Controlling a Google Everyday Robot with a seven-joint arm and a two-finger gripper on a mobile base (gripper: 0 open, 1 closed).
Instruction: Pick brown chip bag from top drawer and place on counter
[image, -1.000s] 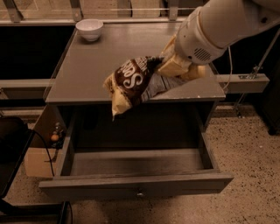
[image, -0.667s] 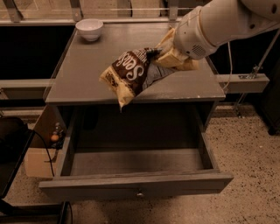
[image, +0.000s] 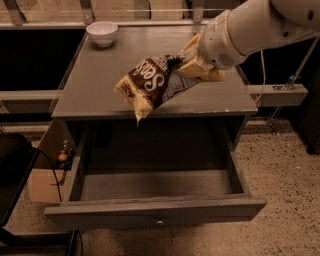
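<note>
Operator: Where is the brown chip bag (image: 150, 85) right now?

Observer: Out of the drawer and in the air, tilted, over the front right part of the grey surface (image: 95, 85). Its upper end is in the jaws. Its lower cream end hangs past the front edge, above the open top drawer (image: 155, 210). I cannot tell whether any part brushes the wood.

Operator: And the jaws?

Observer: They sit at the end of the white arm (image: 250, 30), above the right side of the surface. They are closed tight on the bag's upper right end, with nothing else in them.

Operator: How will it handle?

Observer: Light and soft, I judge. The foil is crinkly and probably slippery, and the bag sags from its one pinched end. The sealed end seam is the sensible place to hold it. The puffed middle would give way, and the chips inside could be crushed.

Operator: Anything nearby to mind?

Observer: A white bowl (image: 102, 33) stands at the back left corner, well apart from the bag. The drawer is pulled out below, with a small knob (image: 160, 221) on its front panel. For the set-down I would carry the bag further back, so no end overhangs the edge.
</note>
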